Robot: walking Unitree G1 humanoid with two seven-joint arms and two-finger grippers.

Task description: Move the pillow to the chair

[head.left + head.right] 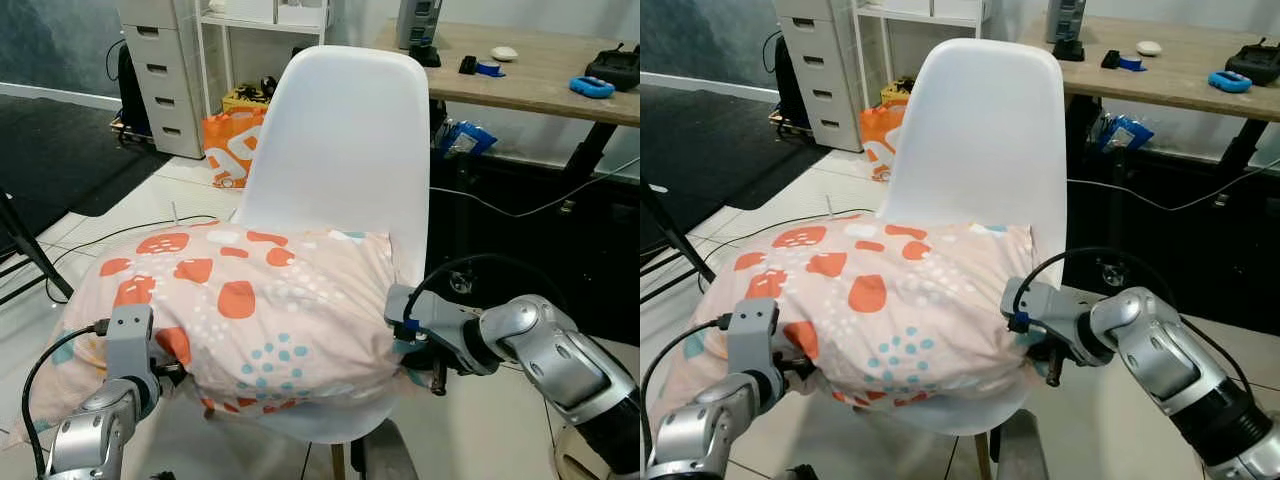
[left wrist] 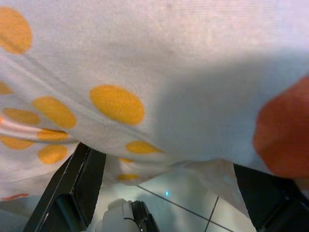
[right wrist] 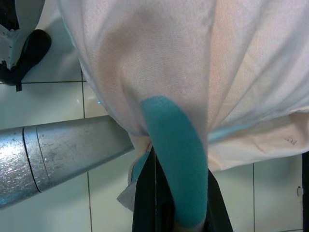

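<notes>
You are nearly done: the pillow (image 1: 240, 310) is already lying on the chair (image 1: 340, 150) seat, overhanging on the left. The left gripper (image 2: 169, 193) is open and only the right gripper (image 3: 176, 193) is gripping it, jaws clamped on its edge, so letting go and pulling clear is what you are left with.

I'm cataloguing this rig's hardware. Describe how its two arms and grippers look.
Both arms are brushed silver metal in rounded segments. The left arm ends in a boxy grey wrist block with a thin black cable looping into it. The right arm is bulkier, with a black band near the forearm and a black cable arching to its grey wrist. The wrist views show long flat black fingers.
</notes>
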